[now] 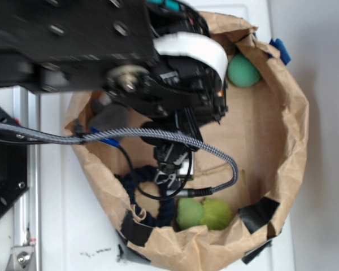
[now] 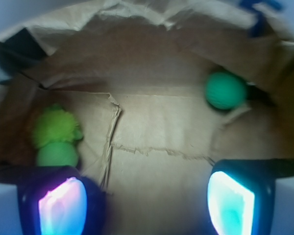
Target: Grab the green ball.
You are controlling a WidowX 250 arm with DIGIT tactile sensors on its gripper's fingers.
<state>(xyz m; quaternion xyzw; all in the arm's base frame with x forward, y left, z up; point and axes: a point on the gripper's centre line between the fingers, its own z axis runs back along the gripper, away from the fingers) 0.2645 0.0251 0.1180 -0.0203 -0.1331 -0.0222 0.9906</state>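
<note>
Fingers [image 2: 147, 203] spread apart in wrist view, hidden in exterior, green ball [image 2: 226, 90] untouched

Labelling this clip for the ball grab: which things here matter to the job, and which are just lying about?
Job:
green ball, against the bag wall
gripper, jaws apart, empty

Lying about:
yellow-green two-lobed toy
dark blue rope
paper bag holding it all
</note>
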